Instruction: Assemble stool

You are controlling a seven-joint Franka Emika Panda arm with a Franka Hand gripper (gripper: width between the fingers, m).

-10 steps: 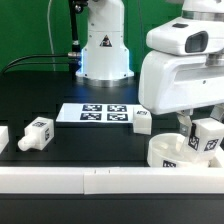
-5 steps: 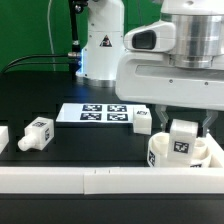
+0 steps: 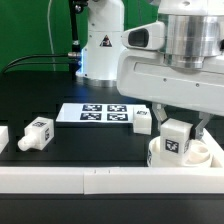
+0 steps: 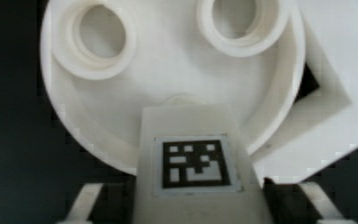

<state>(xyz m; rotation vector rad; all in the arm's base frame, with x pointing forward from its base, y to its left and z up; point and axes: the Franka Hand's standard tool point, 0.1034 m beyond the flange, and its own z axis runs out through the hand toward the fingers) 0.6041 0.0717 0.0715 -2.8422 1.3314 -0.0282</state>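
One leg [image 3: 175, 141] points down, near-upright, above seat [image 3: 208, 154].

The round white seat [image 3: 205, 156] lies flat at the exterior view's right, its socket recesses [image 4: 96, 40] facing up. One tagged leg [image 3: 172, 141] is gripped in the hand [image 3: 180, 128] over the seat. A second leg [image 3: 38, 133] and a third leg [image 3: 143, 121] lie well apart on the tabletop [image 3: 60, 92].

This is a robotics lab: my white base [image 3: 103, 45] stands on a black table [image 3: 40, 95], the marker board [image 3: 100, 113] shows 4 printed tags, the stool leg [image 3: 175, 140] I hold wears some too, and behind is a green backdrop [image 3: 30, 25], perhaps a curtain, too blurred to tell.
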